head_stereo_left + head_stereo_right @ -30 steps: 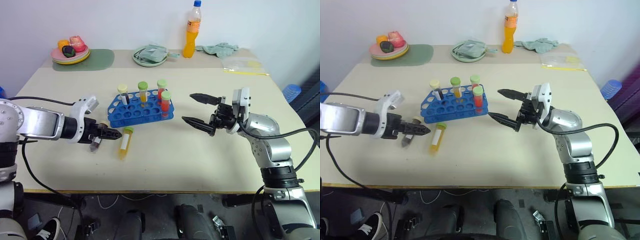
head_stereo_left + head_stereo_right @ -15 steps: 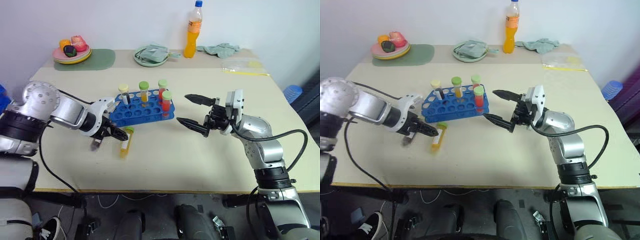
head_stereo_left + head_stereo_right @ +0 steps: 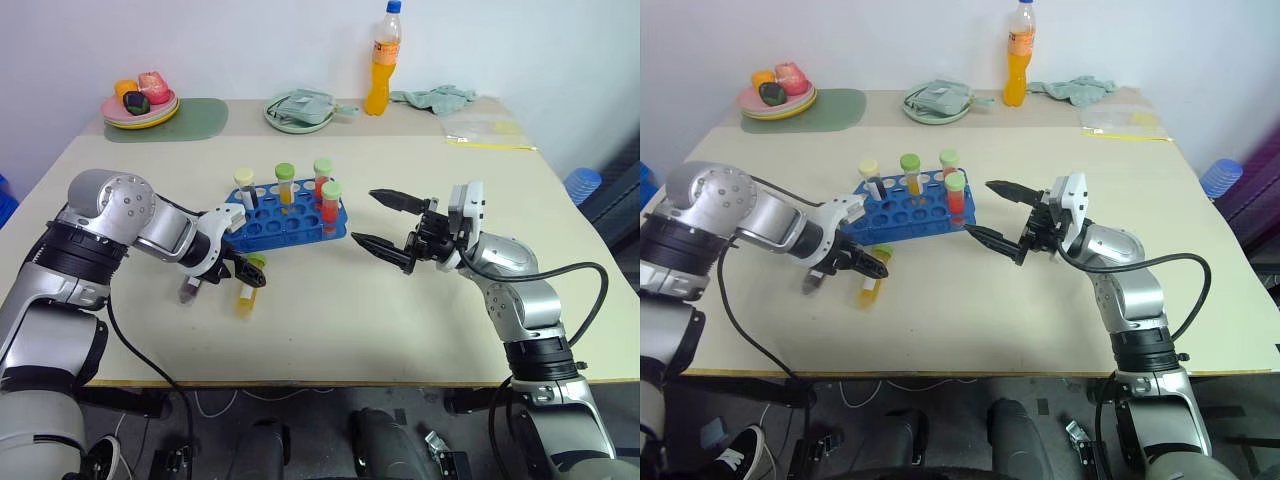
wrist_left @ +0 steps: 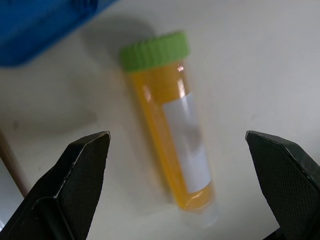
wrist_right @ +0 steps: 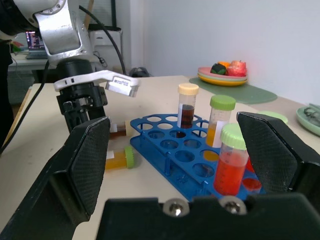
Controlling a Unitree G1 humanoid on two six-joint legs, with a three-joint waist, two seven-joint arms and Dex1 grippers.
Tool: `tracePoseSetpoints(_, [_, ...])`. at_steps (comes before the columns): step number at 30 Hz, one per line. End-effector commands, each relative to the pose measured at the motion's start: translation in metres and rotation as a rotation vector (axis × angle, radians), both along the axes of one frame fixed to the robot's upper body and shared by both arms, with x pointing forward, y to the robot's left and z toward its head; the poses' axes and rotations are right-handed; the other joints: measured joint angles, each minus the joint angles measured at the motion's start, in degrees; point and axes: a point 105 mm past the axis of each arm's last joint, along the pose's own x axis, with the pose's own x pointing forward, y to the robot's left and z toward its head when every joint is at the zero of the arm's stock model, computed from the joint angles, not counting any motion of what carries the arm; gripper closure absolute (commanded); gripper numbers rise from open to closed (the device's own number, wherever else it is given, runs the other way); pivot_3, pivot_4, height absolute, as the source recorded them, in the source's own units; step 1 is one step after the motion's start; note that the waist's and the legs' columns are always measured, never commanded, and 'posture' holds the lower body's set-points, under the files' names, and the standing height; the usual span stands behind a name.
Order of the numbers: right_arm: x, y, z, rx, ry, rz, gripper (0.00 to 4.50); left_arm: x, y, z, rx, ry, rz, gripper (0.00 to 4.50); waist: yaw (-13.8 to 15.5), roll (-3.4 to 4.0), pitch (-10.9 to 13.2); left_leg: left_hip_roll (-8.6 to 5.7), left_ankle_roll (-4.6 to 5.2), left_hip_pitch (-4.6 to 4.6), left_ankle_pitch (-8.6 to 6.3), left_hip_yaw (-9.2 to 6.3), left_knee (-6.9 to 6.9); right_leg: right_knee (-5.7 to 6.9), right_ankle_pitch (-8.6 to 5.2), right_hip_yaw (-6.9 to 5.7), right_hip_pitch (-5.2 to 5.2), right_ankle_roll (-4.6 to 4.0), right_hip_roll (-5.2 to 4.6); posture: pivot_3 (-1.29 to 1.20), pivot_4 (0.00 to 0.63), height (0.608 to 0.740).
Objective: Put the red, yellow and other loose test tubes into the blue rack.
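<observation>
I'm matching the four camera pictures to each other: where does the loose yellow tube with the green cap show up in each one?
Left eye view: yellow tube lying on the table, in front of the blue rack's near left corner.
Right eye view: same spot, beside the left tool.
Left wrist view: centre, between the open fingers.
Right wrist view: lying left of the rack.
Shared landmark: the blue rack.

Pale beige counter (image 3: 400, 330) fills mid-frame. Plain white wall (image 3: 250, 45) across the top. Dark floor (image 3: 330, 420) along the bottom edge, cables on it. Blue stool (image 3: 583, 184) at right edge. Light even.
</observation>
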Motion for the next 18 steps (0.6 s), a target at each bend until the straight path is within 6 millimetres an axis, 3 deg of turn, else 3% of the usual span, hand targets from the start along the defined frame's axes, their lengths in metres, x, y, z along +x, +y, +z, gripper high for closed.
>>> tracePoseSetpoints(1, [-0.005, -0.001, 0.015, 0.019, -0.062, 0.001, 0.04, -0.001, -0.004, 0.010, 0.018, -0.061, -0.043, 0.00, 0.0, 0.00, 0.0, 0.00, 0.00, 0.00, 0.00, 0.00, 0.00, 0.00, 0.00, 0.00, 0.00, 0.00, -0.01, 0.00, 0.150, 0.740])
tracePoseSetpoints(13, [-0.006, -0.005, 0.018, 0.017, -0.065, -0.024, 0.04, -0.015, -0.003, -0.015, 0.024, -0.047, -0.056, 0.00, -0.1, 0.00, 0.0, 0.01, 0.00, 0.05, 0.00, -0.06, -0.01, 0.02, 0.00, 0.02, 0.02, 0.00, -0.02, 0.00, 0.150, 0.740])
tracePoseSetpoints(16, [-0.007, -0.006, 0.018, 0.016, -0.065, -0.028, 0.00, -0.014, -0.002, -0.019, 0.022, -0.053, -0.034, 0.77, -0.1, 0.01, 0.0, 0.01, 0.00, 0.07, 0.00, -0.10, -0.01, 0.02, 0.00, 0.02, 0.04, 0.00, -0.02, 0.00, 0.150, 0.740])
tracePoseSetpoints(18, [-0.007, -0.006, 0.018, 0.015, -0.064, -0.029, 0.00, -0.012, -0.001, -0.020, 0.025, -0.061, -0.017, 1.71, 0.0, 0.00, 0.0, 0.01, 0.00, 0.07, 0.00, -0.11, 0.00, 0.02, 0.00, 0.02, 0.04, 0.00, -0.02, 0.00, 0.150, 0.740])
